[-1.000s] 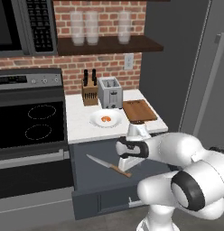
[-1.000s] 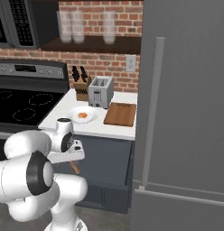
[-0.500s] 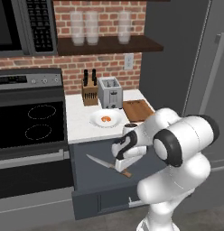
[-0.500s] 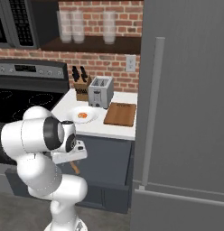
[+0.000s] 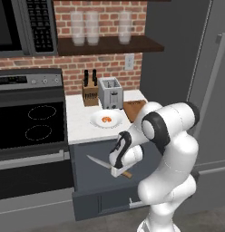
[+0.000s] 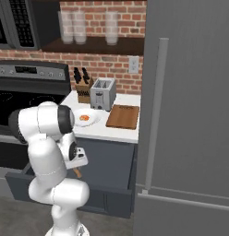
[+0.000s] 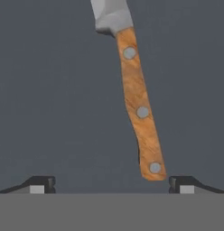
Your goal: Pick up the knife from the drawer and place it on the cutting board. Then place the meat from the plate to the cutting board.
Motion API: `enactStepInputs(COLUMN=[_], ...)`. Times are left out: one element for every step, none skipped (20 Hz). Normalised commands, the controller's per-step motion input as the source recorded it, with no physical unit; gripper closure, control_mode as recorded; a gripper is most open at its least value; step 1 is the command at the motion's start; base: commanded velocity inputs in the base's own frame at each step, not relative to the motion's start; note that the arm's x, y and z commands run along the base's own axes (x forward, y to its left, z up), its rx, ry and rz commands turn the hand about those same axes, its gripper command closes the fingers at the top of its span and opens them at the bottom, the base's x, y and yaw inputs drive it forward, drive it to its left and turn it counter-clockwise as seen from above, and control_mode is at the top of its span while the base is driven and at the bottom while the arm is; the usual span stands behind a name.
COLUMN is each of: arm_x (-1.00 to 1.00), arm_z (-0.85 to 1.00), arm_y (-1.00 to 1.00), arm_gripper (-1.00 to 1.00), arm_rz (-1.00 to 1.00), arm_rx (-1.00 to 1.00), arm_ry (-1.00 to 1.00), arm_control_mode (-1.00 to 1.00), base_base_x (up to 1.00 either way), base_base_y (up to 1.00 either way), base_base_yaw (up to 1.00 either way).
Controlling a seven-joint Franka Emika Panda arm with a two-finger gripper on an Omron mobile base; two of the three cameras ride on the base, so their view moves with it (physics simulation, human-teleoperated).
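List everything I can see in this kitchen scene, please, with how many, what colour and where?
knife: one, silver blade, brown wooden handle, lying in the open drawer
drawer: one, dark grey, pulled out below the counter
plate: one, white, on the counter in front of the toaster
meat: one, orange-red, on the plate
cutting board: one, reddish-brown, on the counter right of the plate
toaster: one, silver, at the back of the counter
knife block: one, wooden with black handles, left of the toaster
stove: one, black, left of the counter
fridge: one, grey, right of the counter
shelf: one, dark, holding pale containers
tool: one, dark tips, open, over the knife's handle end
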Motion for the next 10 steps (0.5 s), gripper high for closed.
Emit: enactStepInputs(arm_x=[0.26,0.16,0.16,0.13,0.15,0.16,0.15,0.16,0.24,0.33], arm_z=[-0.08,-0.14,-0.14,-0.14,-0.22,-0.24,-0.29,-0.30,-0.32,-0.34], arm_y=[0.00,0.00,0.00,0.00,0.00,0.00,0.00,0.00,0.00,0.00], arm_gripper=[-1.00,-1.00,-1.00,-1.00,-1.00,-1.00,-1.00,-1.00,-1.00,-1.00], arm_rz=[0.00,0.00,0.00,0.00,0.00,0.00,0.00,0.00,0.00,0.00], arm_rx=[0.00,0.00,0.00,0.00,0.00,0.00,0.00,0.00,0.00,0.00], arm_ry=[-0.05,-0.06,-0.05,-0.07,-0.06,-0.04,-0.03,-0.01,0.00,0.00], arm_control_mode=[-1.00,-1.00,-1.00,-1.00,-1.00,-1.00,-1.00,-1.00,-1.00,-1.00], base_base_x=[0.00,0.00,0.00,0.00,0.00,0.00,0.00,0.00,0.00,0.00], base_base_y=[0.00,0.00,0.00,0.00,0.00,0.00,0.00,0.00,0.00,0.00], base_base_yaw=[0.00,0.00,0.00,0.00,0.00,0.00,0.00,0.00,0.00,0.00])
